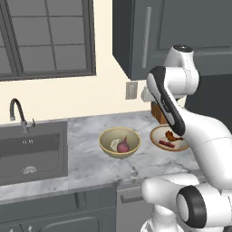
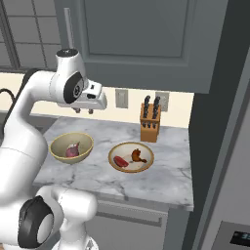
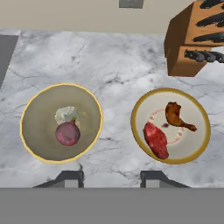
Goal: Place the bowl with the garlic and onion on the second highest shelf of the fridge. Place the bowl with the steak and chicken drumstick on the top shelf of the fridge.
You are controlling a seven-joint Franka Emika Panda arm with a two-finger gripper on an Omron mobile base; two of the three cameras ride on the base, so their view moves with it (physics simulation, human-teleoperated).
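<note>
Two bowls sit side by side on the marble counter. The deeper tan bowl (image 1: pixel 118 154) (image 2: pixel 59 145) (image 3: pixel 39 127) holds the pale garlic (image 3: pixel 65 114) and the reddish-purple onion (image 3: pixel 68 134) (image 1: pixel 123 146). To its right, the shallow bowl (image 1: pixel 156 136) (image 2: pixel 144 164) (image 3: pixel 192 144) carries the dark red steak (image 3: pixel 156 140) (image 2: pixel 120 161) and the chicken drumstick (image 3: pixel 176 116) (image 2: pixel 138 156). My gripper (image 2: pixel 84 111) (image 3: pixel 111 177) hangs well above the counter between the two bowls, open and holding nothing. The fridge's grey front (image 2: pixel 234 185) stands at the right; its shelves are hidden.
A wooden knife block (image 2: pixel 150 122) (image 3: pixel 197 39) stands against the wall behind the steak bowl. The sink (image 1: pixel 31 152) with its faucet (image 1: pixel 18 113) lies left of the bowls. Dark upper cabinets (image 2: pixel 141 39) hang over the counter.
</note>
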